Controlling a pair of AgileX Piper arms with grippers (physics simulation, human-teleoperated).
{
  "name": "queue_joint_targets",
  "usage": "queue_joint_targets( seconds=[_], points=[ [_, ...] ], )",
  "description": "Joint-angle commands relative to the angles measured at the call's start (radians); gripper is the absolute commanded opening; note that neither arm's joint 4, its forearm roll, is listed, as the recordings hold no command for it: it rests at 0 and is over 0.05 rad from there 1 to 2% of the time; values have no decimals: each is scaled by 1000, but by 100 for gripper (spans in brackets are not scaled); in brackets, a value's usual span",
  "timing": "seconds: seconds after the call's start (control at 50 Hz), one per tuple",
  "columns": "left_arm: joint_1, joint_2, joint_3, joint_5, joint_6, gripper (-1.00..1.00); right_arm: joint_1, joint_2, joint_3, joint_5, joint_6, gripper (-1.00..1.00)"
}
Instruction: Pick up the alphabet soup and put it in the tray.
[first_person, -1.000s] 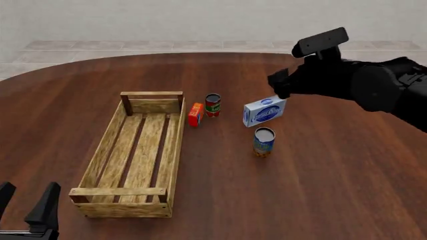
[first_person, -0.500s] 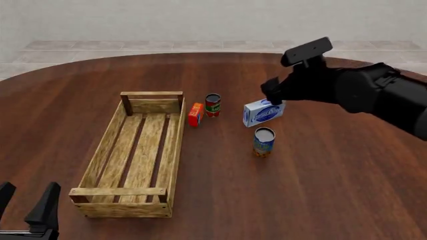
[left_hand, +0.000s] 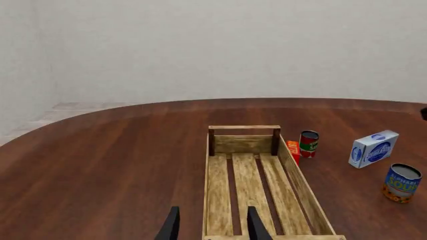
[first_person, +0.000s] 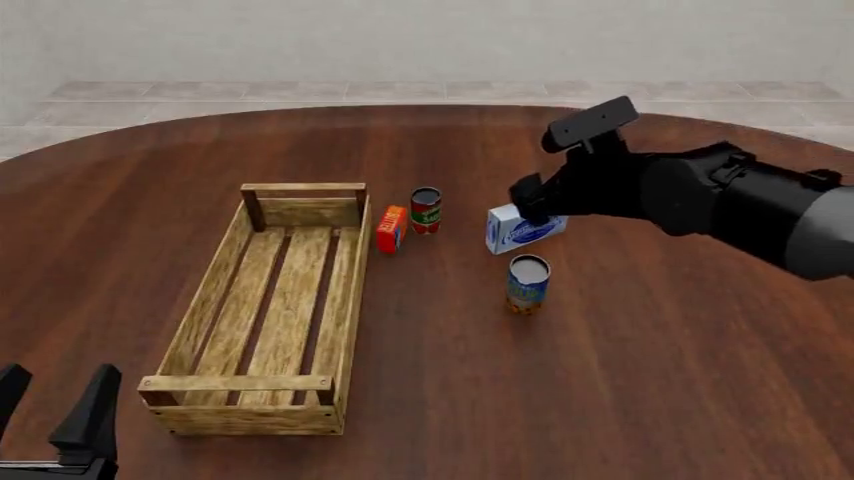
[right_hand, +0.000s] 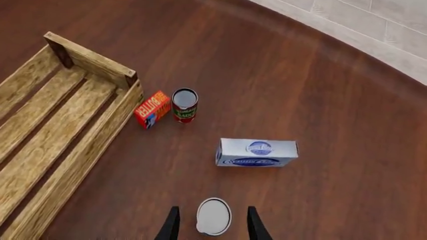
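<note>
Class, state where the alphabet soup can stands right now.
In the front view the alphabet soup stands upright right of the tray, just nearer the camera than the blue-and-white box.

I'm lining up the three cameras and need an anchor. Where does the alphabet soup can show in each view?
Front view: alphabet soup stands right of centre, nearer than the white-and-blue box.
Left wrist view: at the right edge, beside the same box.
Right wrist view: bottom centre, seen from above between the fingertips.
Shared landmark: the tray.
</note>
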Motion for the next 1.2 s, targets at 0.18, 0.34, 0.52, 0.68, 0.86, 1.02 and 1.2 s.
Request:
queue_joint_targets(
  seconds=[0.18, 0.34, 0.52, 0.68, 0.86, 1.02, 1.2],
  points=[
    [0, 0, 0, 0, 0, 100, -3, 38, 17, -25, -2, 100],
    [0, 0, 0, 0, 0, 100, -6, 50, 29, -39, -2, 100],
    [0, 0, 0, 0, 0, 100, -11, 59, 40, -52, 4, 100],
    [0, 0, 0, 0, 0, 100, -10, 70, 50, -66, 7, 100],
    [0, 0, 0, 0, 0, 100, -12, 87, 62, -83, 8, 100],
    [0, 0, 0, 0, 0, 100, -18, 96, 63, -87, 5, 100],
    [0, 0, 0, 0, 0, 100, -20, 102, 68, -93, 8, 100]
  ],
)
